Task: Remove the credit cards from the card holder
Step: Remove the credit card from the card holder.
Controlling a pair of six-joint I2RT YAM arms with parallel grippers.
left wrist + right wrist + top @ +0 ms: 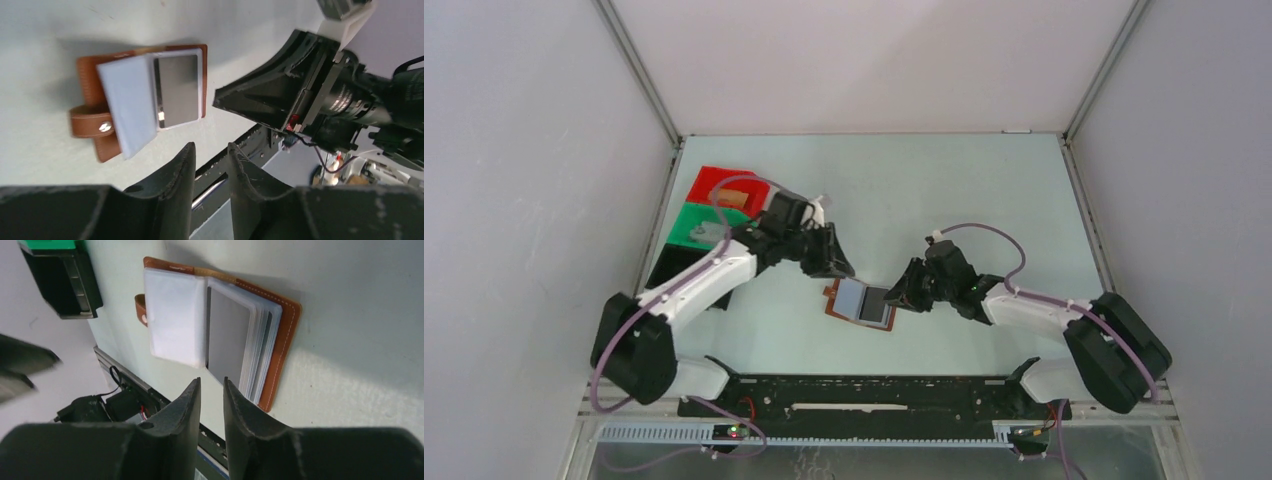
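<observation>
Right pincer (212, 385): nearest its own camera. Its two black fingers stand a narrow slit apart with nothing between them, tips just short of the near edge of the card holder.
Left pincer (211, 150): also narrowly parted and empty. It hangs near the card holder on the strap side, not touching it.
Card holder (287, 335): brown leather, lying open and flat on the table (944, 190) between the two arms, its strap tab (90, 125) sticking out at one side.
Sleeves (175, 315): clear plastic leaves. One is turned over toward the strap side and a stack lies on the other half.
Card (227, 335): dark grey, sitting in the topmost sleeve of that stack, tucked in as far as can be seen.
Other cards: whether the lower sleeves hold any cannot be told.
Bins: a red bin (719, 188) and a green bin (699, 225) at the far left of the table. Something tan shows in the red one, too small to name.
Done: the card holder is open, the sleeves are spread, and both pincers are near it.
Left to do: by my reckoning, most of it. No card lies loose beside the card holder or sits in a grip. The grey card must be pinched by an edge and slid free, then any others.
</observation>
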